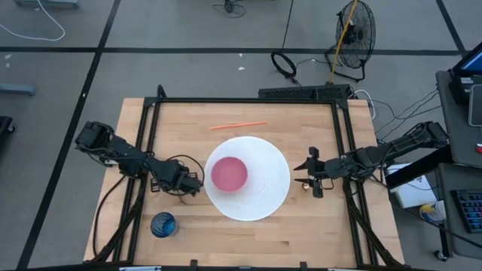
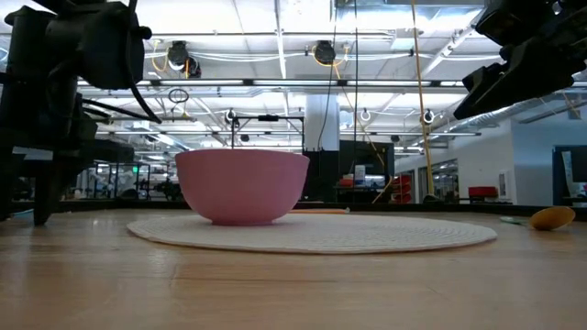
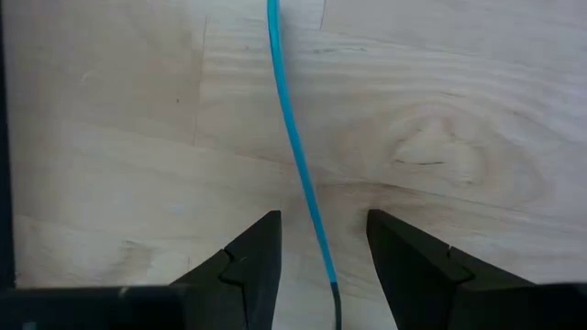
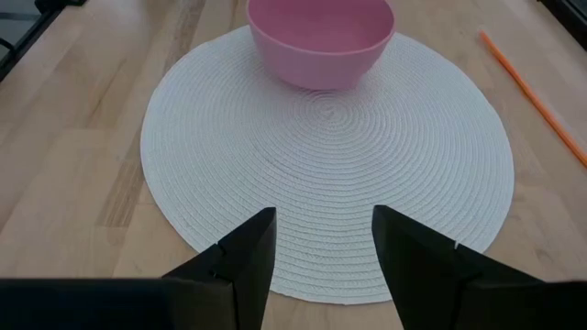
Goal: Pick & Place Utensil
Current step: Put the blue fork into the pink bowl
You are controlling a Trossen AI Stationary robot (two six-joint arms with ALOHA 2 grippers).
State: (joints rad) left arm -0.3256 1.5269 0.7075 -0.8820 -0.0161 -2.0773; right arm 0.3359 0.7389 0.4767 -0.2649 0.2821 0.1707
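Note:
A thin blue stick [image 3: 292,137] lies flat on the wood and runs between the fingers of my left gripper [image 3: 324,266]. That gripper is open, with one finger on either side of the stick and clear of it. In the high view my left gripper [image 1: 194,183] sits just left of the white round placemat [image 1: 263,188], and the stick is hidden under it. A pink bowl [image 1: 228,174] stands on the mat. My right gripper [image 4: 323,266] is open, held above the mat's right edge [image 1: 305,172], and faces the bowl [image 4: 321,37].
An orange stick [image 1: 238,125] lies on the wood beyond the mat. A blue cup [image 1: 163,224] stands near the table's near-left corner. A small yellow rounded object [image 2: 552,217] lies by the mat's right edge, under my right arm. Black frame rails [image 1: 147,135] run along the table's sides.

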